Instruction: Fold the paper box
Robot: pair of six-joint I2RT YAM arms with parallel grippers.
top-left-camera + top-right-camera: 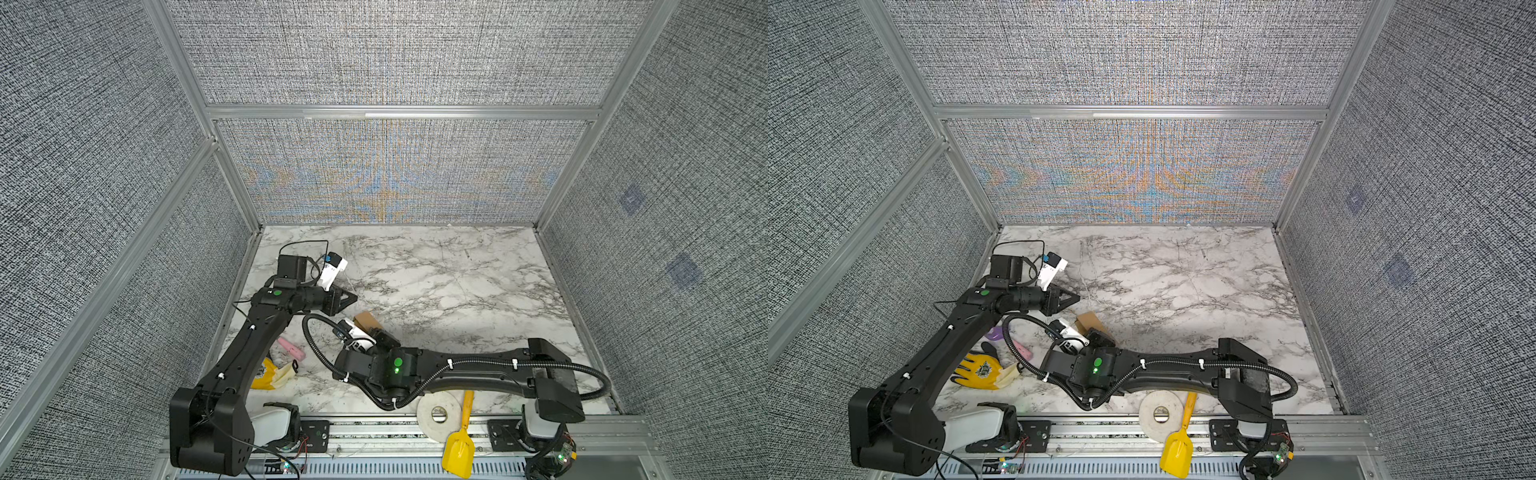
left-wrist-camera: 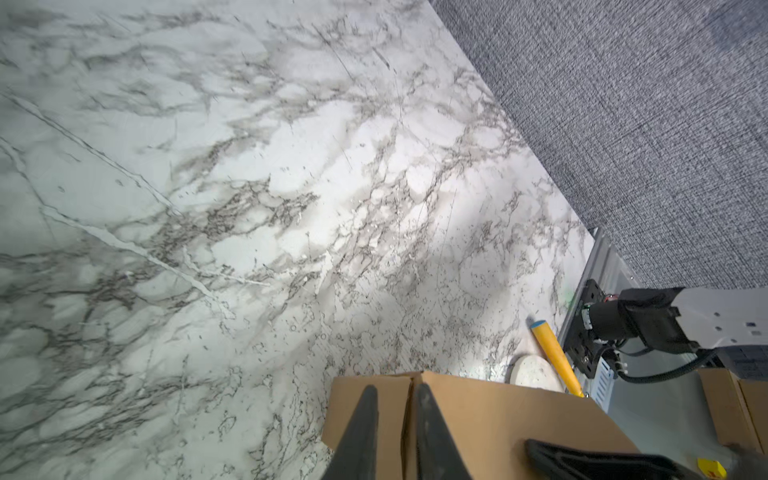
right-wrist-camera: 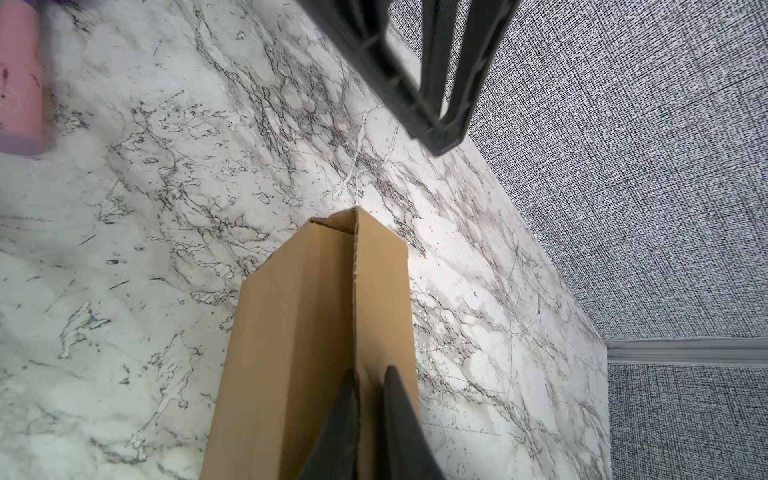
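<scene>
The paper box [image 1: 368,321] is a narrow folded piece of brown cardboard, held up off the marble table at left of centre in both top views [image 1: 1090,321]. My right gripper [image 1: 376,331] reaches across from the right and is shut on one of the box's upright walls; in the right wrist view [image 3: 371,376] cardboard sits between its fingers and the box [image 3: 291,332] stretches away from them. My left gripper [image 1: 353,297] hangs just behind the box and apart from it. Its fingers come together at the tip [image 3: 444,139] and hold nothing. In the left wrist view the box [image 2: 498,415] lies beyond the left gripper [image 2: 395,386].
A white tape roll [image 1: 438,415] and a yellow toy shovel [image 1: 459,446] lie at the table's front edge under the right arm. A pink object [image 1: 291,348] and a yellow glove [image 1: 980,370] lie front left beside the left arm. Grey fabric walls enclose three sides.
</scene>
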